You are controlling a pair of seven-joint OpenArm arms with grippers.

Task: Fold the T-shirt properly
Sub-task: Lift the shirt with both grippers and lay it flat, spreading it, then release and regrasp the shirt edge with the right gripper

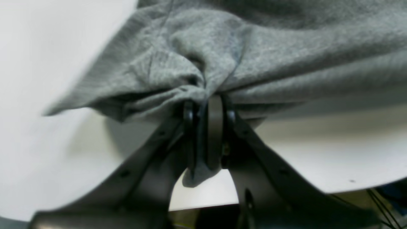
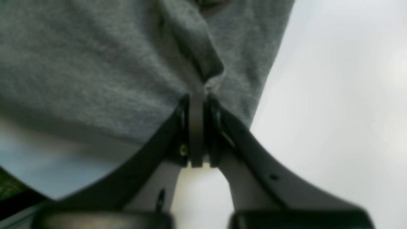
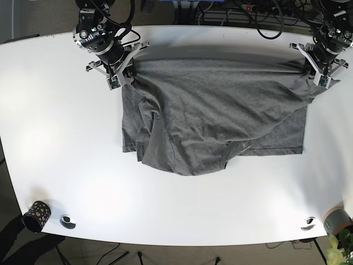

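A grey T-shirt (image 3: pixel 215 118) lies spread on the white table (image 3: pixel 55 138), its far edge lifted and stretched between both arms. In the base view my right gripper (image 3: pixel 128 72) is shut on the shirt's far left corner, and my left gripper (image 3: pixel 309 69) is shut on its far right corner. The left wrist view shows the left gripper (image 1: pixel 206 105) pinching bunched grey cloth (image 1: pixel 203 63). The right wrist view shows the right gripper (image 2: pixel 198 98) pinching a fold of cloth (image 2: pixel 197 57). The shirt's near part lies rumpled with its collar (image 3: pixel 234 146) toward the front.
A dark patterned cup (image 3: pixel 36 215) and a small round disc (image 3: pixel 68 222) sit at the table's front left corner. Another disc (image 3: pixel 309 223) and a grey cup (image 3: pixel 337 220) sit at the front right. Cables (image 3: pixel 231 14) run behind the table's far edge.
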